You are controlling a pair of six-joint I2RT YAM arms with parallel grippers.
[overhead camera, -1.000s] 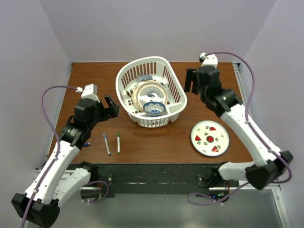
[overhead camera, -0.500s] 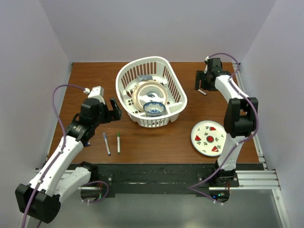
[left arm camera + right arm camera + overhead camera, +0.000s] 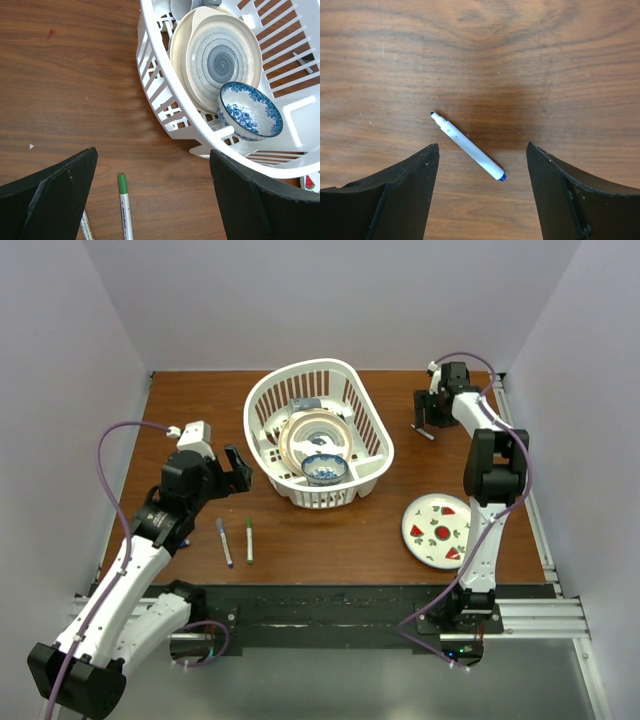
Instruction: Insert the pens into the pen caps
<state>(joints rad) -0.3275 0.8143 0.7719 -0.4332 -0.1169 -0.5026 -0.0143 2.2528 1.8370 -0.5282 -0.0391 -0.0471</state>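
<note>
right claw [image 3: 424, 422] over uncapped pen [image 3: 468, 145]

You have even, soft light from overhead: the brown wooden desk [image 3: 330, 540] is bright in the top view, with only thin shadows under the white slotted plastic basket [image 3: 258, 420]. In your right wrist view a diffuse shadow patch lies on the wood beside the sharp white-barrelled uncapped pen [image 3: 470, 147]. The black fingers [image 3: 385, 200] of your right hand [image 3: 482, 145] show little detail. The left wrist view's wood grain looks slightly smeared.
</note>
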